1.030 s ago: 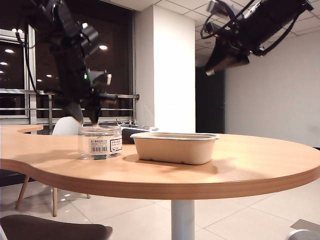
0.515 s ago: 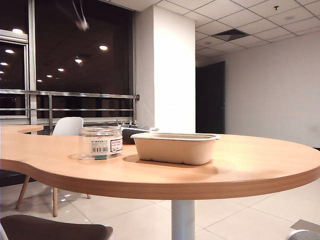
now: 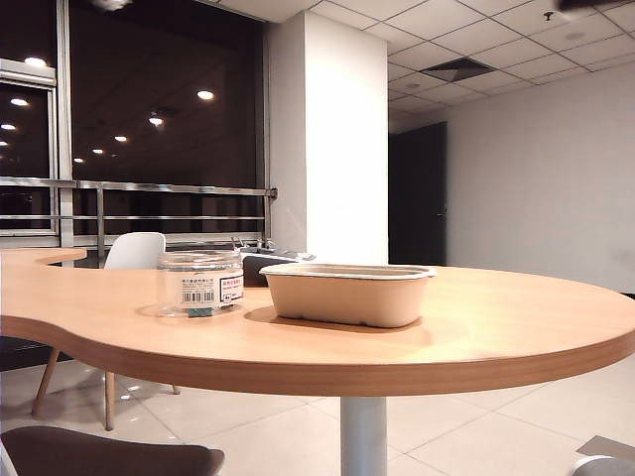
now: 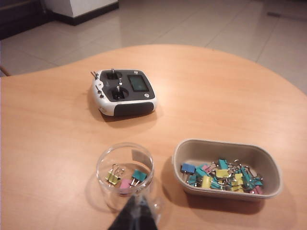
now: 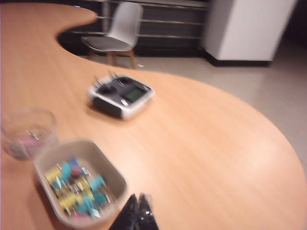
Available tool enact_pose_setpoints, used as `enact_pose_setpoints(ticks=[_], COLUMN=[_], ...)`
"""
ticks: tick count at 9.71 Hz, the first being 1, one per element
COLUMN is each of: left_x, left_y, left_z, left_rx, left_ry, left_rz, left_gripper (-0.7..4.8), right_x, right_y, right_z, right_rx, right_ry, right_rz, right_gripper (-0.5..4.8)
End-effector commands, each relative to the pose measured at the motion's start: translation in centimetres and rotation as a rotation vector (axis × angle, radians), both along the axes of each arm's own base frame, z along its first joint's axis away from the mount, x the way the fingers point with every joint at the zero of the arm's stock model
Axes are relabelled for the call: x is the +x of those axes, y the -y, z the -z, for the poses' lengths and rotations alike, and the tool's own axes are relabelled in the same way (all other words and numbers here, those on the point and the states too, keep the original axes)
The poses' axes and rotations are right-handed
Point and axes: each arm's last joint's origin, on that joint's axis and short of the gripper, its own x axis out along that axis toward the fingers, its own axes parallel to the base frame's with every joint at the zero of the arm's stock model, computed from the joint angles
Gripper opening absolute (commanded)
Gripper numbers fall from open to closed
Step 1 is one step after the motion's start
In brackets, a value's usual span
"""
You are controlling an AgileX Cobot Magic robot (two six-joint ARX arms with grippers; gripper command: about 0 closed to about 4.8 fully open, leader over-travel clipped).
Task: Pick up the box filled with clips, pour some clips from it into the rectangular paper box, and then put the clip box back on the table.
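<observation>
Exterior view
jar (image 3: 199, 283): stood upright on the table (image 3: 476, 332), left of centre, mouth up, just left of the tray and apart from it.
labels: a white barcode label and a small red-and-white one faced the camera; the print was too small to read.
tray (image 3: 347, 294): sat at centre, long axis running left to right.
room: dark windows with a rail on the left, a white pillar, a tiled ceiling, a white chair (image 3: 133, 250) behind the table.
grippers: only blurred bits showed at the top edge of this view.

Left wrist view
left gripper (image 4: 135, 216): at the lower edge, above the jar's near rim, fingers pressed together, holding nothing.
jar (image 4: 125, 173): lower centre, open, a few clips (image 4: 124, 178) at the bottom.
tray (image 4: 227, 168): lower right, long axis nearly left to right, holding a heap of clips (image 4: 221, 175).
remote (image 4: 123, 92): grey and white, upper centre, well apart from both.

Right wrist view (blurred)
right gripper (image 5: 135, 214): at the lower edge, fingers pressed together, empty, just right of the tray (image 5: 79, 184).
tray axis: upper left to lower right.
jar (image 5: 28, 132): left edge.
remote (image 5: 121, 96): upper centre.
floor: pale tiles.
</observation>
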Motion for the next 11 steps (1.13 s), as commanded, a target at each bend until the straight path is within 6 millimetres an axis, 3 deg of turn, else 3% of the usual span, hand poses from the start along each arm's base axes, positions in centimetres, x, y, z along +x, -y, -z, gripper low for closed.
enact_pose_setpoints(ticks=[1, 2, 4, 6, 7, 9, 10, 11], left_x=[-4.9, -5.5, -5.9, -5.8, -6.1, -6.7, -7.1, -7.0], left_y=[-2.4, -2.6, -2.6, -2.8, -3.2, -6.2, -7.3, -7.6], left_z=[8.3, 10.1, 11.4, 11.4, 11.4, 12.1, 13.3, 16.8], left_rx=[-0.049, -0.087, -0.115, -0.107, -0.103, -0.086, -0.089, -0.061], left_ry=[0.096, 0.155, 0.159, 0.159, 0.182, 0.198, 0.235, 0.24], left_rz=[0.031, 0.069, 0.11, 0.058, -0.018, -0.232, -0.298, -0.32], left_gripper=[-0.06, -0.06, -0.06, -0.06, -0.06, -0.06, -0.06, -0.06], right_x=[-2.5, -2.5, -2.5, -2.5, -2.5, -2.5, -2.5, -2.5], right_y=[0.7, 0.7, 0.7, 0.7, 0.7, 0.8, 0.8, 0.8], right_z=[5.2, 5.8, 6.0, 6.0, 6.0, 6.0, 6.0, 6.0], right_rx=[-0.009, -0.016, -0.02, -0.021, -0.021, -0.021, -0.021, -0.021], right_ry=[-0.011, -0.034, -0.052, -0.053, -0.053, -0.054, -0.054, -0.054], right_rz=[0.042, 0.042, 0.042, 0.043, 0.042, 0.046, 0.046, 0.046], right_gripper=[0.0, 0.0, 0.0, 0.0, 0.0, 0.0, 0.0, 0.0])
